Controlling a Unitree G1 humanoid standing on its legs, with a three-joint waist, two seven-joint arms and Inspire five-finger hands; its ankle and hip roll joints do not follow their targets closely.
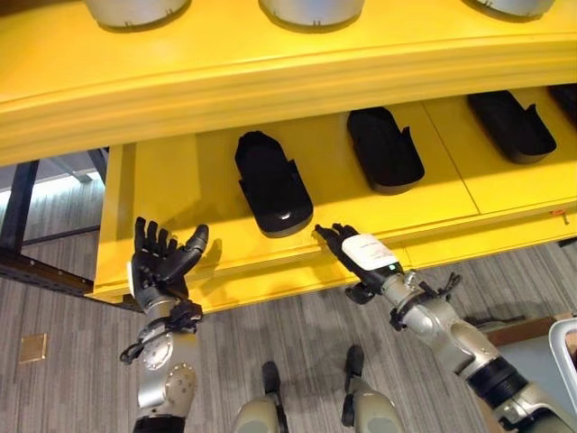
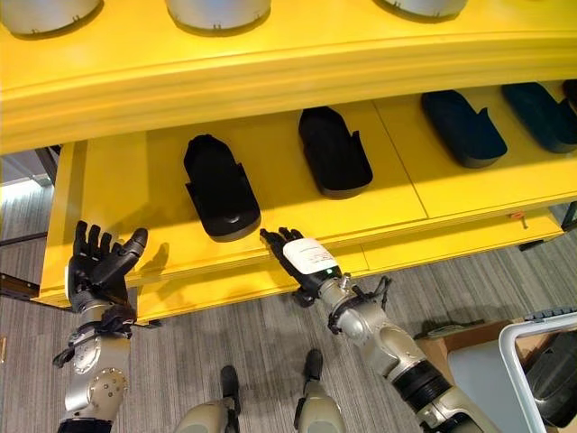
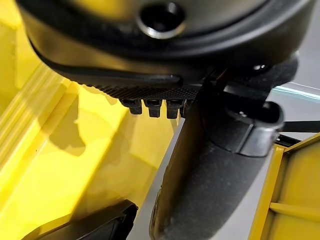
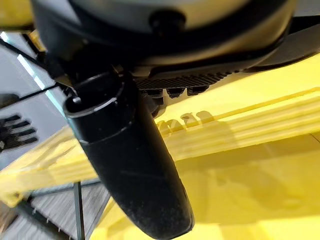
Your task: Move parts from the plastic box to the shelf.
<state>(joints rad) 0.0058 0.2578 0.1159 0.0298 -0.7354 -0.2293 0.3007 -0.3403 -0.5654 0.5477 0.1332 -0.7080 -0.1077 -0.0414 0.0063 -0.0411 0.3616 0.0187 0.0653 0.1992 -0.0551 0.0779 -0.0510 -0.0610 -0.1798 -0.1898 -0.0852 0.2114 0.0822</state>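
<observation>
Black moulded parts lie in a row on the lower level of the yellow shelf [image 1: 162,180]. In the left eye view four can be counted: the nearest part [image 1: 270,185] at the left of the row, a second part [image 1: 385,149] beside it, a third part [image 1: 511,126] further right, and the corner of a fourth part [image 1: 566,97] at the picture's edge. They lie apart from one another. No writing can be read on them.

On the upper level stand three grey round containers [image 1: 311,9], cut off by the top of the view.

The right hand [image 1: 356,257] reaches to the shelf's front edge just below the nearest part, fingers straight, holding nothing, a white cover on its back. The left hand [image 1: 160,266] is raised before the shelf's left end, fingers spread and empty.

A grey plastic box [image 2: 532,361] shows at lower right on the floor [image 1: 72,370].
</observation>
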